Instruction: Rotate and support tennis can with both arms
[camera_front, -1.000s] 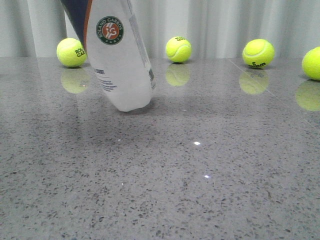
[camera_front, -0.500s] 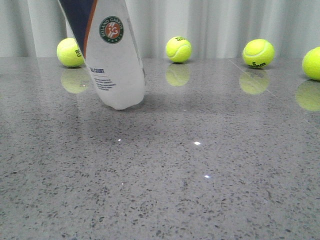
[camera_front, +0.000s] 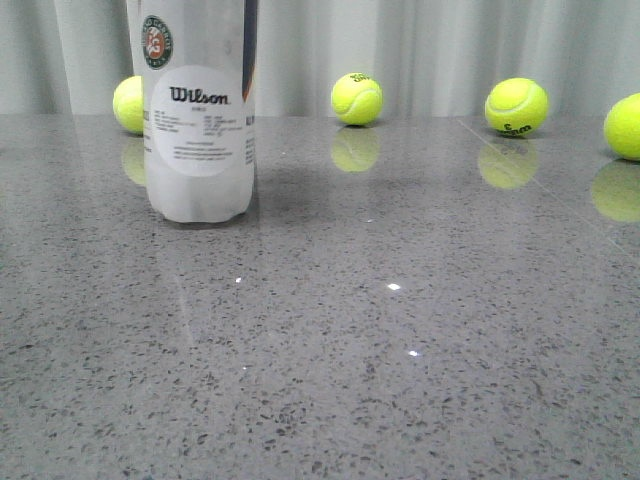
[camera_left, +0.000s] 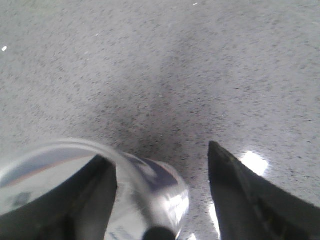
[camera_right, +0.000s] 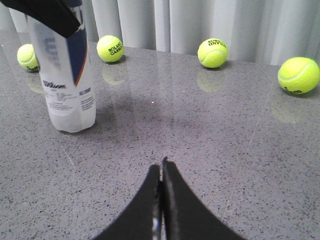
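The tennis can (camera_front: 200, 130) stands upright on the grey table, left of centre, its Wilson label facing the front camera and its top cut off by the frame. Seen from above, my left gripper (camera_left: 156, 150) is open over the can (camera_left: 160, 192). One finger (camera_left: 85, 200) overlaps the can's rim, and the other finger (camera_left: 240, 195) stands well apart from it. The right wrist view shows the can (camera_right: 67, 85) upright with a black finger (camera_right: 47, 14) of the left arm at its top. My right gripper (camera_right: 161, 162) is shut and empty, well above the table, far from the can.
Several yellow-green tennis balls lie along the back by the curtain: one (camera_front: 127, 102) partly behind the can, one (camera_front: 357, 98) in the middle, one (camera_front: 516, 106) to the right and one (camera_front: 626, 126) at the right edge. Speckled grey tabletop (camera_front: 400, 350) in front.
The can was tilted with its base off to the right; it now stands upright, further left, turned so the Wilson label faces the camera.
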